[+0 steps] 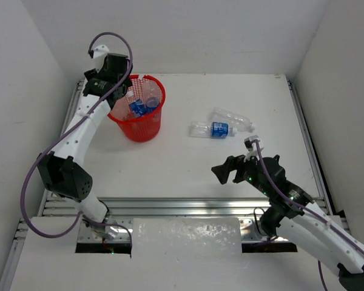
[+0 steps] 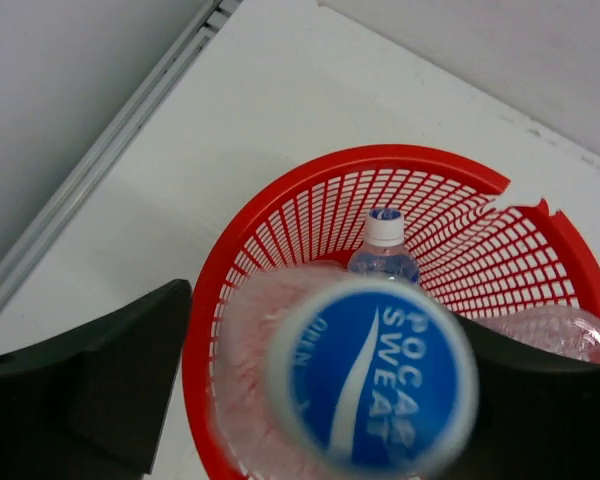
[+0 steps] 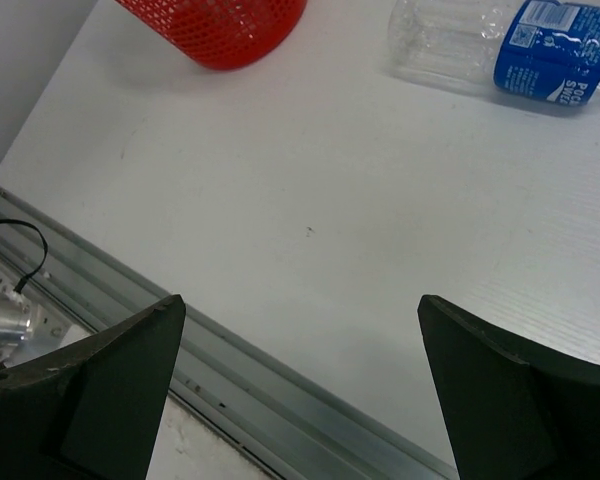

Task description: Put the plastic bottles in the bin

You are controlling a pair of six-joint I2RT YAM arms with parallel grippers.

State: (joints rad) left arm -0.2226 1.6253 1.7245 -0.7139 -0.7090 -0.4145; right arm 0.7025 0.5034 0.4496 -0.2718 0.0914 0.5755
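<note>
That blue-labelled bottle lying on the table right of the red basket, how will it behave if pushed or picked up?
The blue-labelled bottle lies on its side, so a sideways nudge would probably roll it. It looks clear and empty, so it is likely light and quick to skid. Its crinkled walls would probably dent when squeezed.

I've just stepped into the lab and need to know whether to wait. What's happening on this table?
The arms are clearing plastic bottles into the red bin. The left gripper is over the bin with a Pocari Sweat bottle between its parted fingers, blurred and apparently dropping in. A capped bottle and a clear bottle are already inside. The right gripper is open and empty above the table, short of a labelled bottle and an unlabelled bottle lying there.
</note>
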